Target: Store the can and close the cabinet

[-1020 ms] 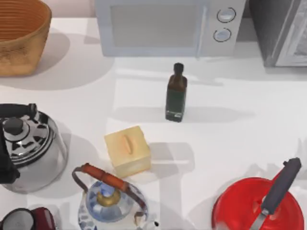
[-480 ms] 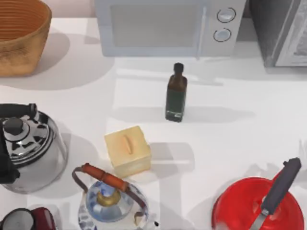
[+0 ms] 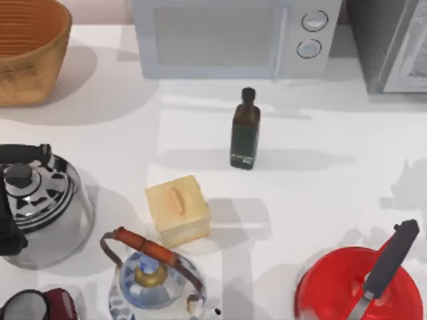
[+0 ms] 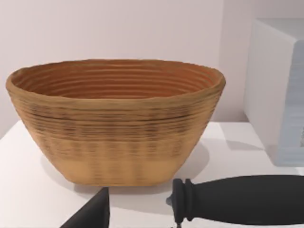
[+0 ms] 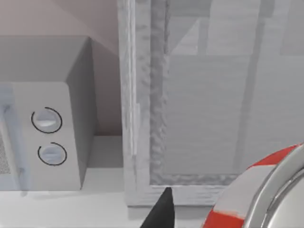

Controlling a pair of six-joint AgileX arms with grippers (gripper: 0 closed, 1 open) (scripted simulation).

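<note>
The can (image 5: 259, 194), with a red band, a white band and a silver rim, sits very close in the right wrist view, and my right gripper (image 5: 213, 218) is shut on it. One dark fingertip (image 5: 161, 211) shows beside the can. The grey cabinet (image 5: 199, 109) stands straight ahead of the can, its framed front facing the gripper. From above, the cabinet (image 3: 390, 47) is at the table's back right corner. My left gripper (image 4: 142, 221) is parked open near the wicker basket.
A white microwave (image 3: 233, 37) stands at the back, left of the cabinet. A dark green bottle (image 3: 245, 133) is mid-table, with a yellow box (image 3: 177, 210) in front of it. A wicker basket (image 3: 27, 50), two kettles (image 3: 40, 207) (image 3: 150, 277) and a red pan (image 3: 360, 287) ring the edges.
A shadow at the table's right edge has spread inward and toward the back. Nothing on the table has moved.
</note>
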